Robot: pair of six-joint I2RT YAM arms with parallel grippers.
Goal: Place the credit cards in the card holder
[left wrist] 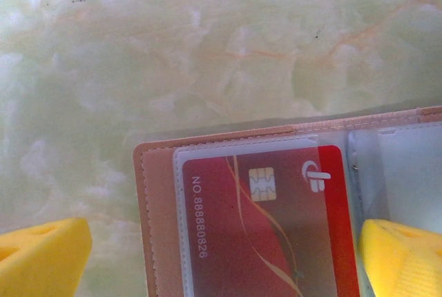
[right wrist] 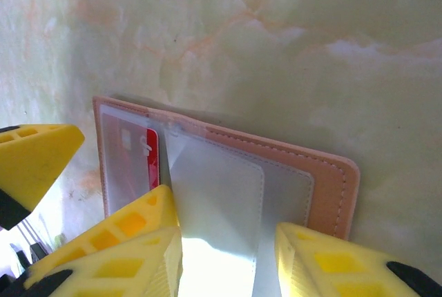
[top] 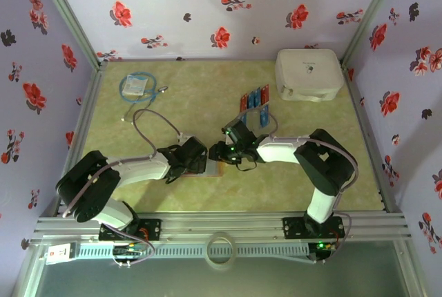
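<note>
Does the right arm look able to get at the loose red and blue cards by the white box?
Probably yes. The thin red and blue cards lie on green tabletop just beyond the right fingers, nothing between them; the white rounded box sits aside.

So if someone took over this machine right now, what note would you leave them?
Left gripper: wide open over the open card holder.
Right gripper: jaws partly apart around a clear pocket leaf, no card in it.
Done: one red card sits in a pocket.
Left: the other red and blue cards lie on the table beside the white box, waiting to go in.
</note>
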